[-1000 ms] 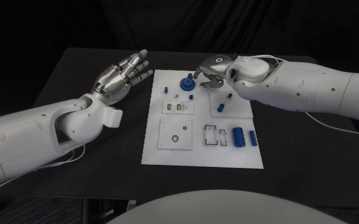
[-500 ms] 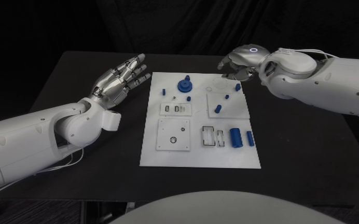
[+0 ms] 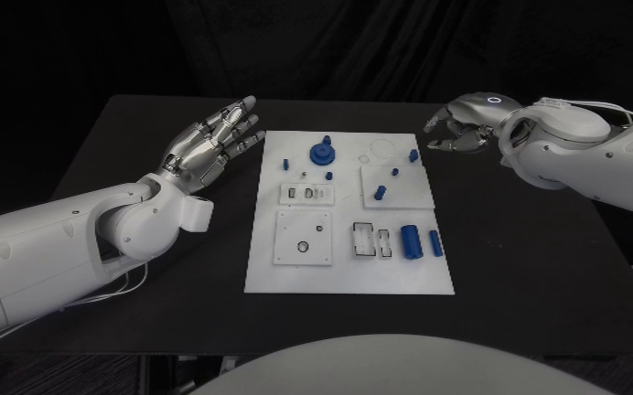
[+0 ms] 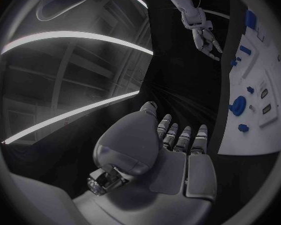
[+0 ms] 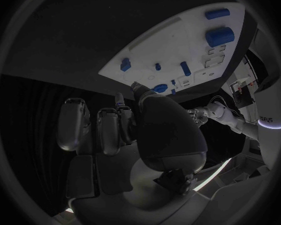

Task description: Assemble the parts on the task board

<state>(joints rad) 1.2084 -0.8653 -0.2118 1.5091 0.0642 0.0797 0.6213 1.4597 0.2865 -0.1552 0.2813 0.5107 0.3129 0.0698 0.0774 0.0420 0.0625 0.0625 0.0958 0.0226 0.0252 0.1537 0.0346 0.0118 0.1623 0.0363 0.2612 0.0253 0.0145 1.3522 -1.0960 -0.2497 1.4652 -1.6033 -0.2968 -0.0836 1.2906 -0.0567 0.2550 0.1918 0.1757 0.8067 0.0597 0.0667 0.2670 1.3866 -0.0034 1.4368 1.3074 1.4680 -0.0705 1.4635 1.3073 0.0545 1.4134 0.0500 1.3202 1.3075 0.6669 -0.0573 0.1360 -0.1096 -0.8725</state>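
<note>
Hands: right hand (image 3: 465,130), upper right of frame, fingers curled, nothing visibly held, off the board's corner. Left hand (image 3: 211,144), upper left, flat and spread, empty, apparently parked clear. Board (image 3: 346,267) centre; blue parts (image 3: 321,149) stand or lie across it.

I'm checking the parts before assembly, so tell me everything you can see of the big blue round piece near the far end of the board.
The big blue round piece is a dark blue disc with a narrower stem rising from its middle; it looks like matte plastic. It stands upright on the white task board, near the far edge, toward the left hand's side. Neither hand touches it. Smaller blue parts lie apart from it. The left wrist view shows it as a round knob.
</note>
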